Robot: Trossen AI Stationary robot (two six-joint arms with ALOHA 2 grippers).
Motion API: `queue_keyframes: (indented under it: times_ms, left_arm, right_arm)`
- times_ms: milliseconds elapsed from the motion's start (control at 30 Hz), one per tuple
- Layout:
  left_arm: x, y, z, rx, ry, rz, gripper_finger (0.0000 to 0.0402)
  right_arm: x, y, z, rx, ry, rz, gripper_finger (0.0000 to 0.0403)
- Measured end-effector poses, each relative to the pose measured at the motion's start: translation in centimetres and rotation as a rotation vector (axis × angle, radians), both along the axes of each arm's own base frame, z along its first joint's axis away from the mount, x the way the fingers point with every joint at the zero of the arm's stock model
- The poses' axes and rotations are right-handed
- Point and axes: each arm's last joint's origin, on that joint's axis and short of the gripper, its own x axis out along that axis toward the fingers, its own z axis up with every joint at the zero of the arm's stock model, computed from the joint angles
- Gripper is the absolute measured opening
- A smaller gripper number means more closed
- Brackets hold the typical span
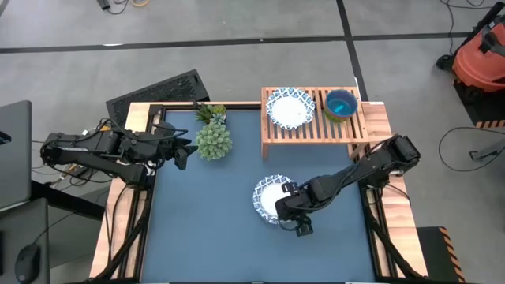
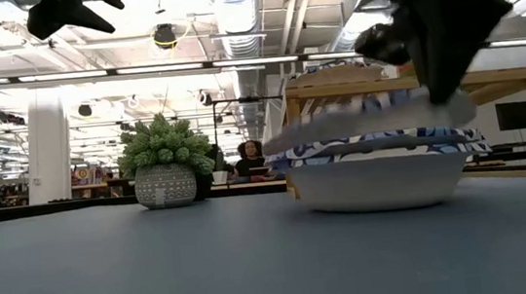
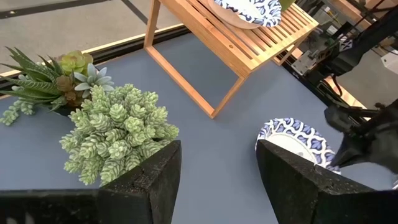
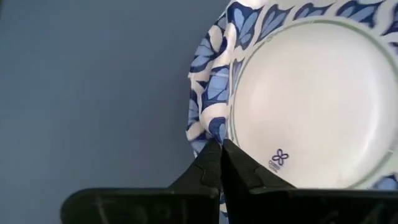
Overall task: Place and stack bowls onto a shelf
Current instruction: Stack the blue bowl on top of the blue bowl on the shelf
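Right gripper (image 4: 219, 149) has the rim of a white patterned plate (image 1: 268, 197) pinched tight between its jaws, out over the blue tabletop (image 1: 205, 229).

The bowl under it sits near the table's middle, in front of the shelf (image 1: 316, 126). Up on the shelf: another white patterned bowl (image 1: 289, 108) and, beside it, a teal bowl nested in a lime green one (image 1: 341, 104). The left gripper (image 3: 217, 180) hangs over the left edge near the spiky plant (image 1: 213, 140), jaws half open.

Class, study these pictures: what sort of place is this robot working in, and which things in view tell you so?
Probably a large open lab or workshop hall. Signs: exposed ceiling ducts and strip lights, a bare grey floor with taped lines, and an orange shop vacuum beside the blue table.
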Motion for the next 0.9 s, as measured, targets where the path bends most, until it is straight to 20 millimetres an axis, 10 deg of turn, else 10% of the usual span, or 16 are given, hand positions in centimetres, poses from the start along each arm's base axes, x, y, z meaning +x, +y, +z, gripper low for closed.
queue_keyframes:
  times_ms: [667,900]
  left_arm:
    - [0.0,0.0,0.0,-0.014,-0.006,0.006,0.0197]
    - [0.0,0.0,0.0,-0.013,-0.007,0.010,0.0197]
  right_arm:
    - [-7.9,-6.8,16.1,0.204,-0.711,-0.099,0.0021]
    - [-10.6,-10.6,20.7,-0.062,-1.032,-0.208,0.0021]
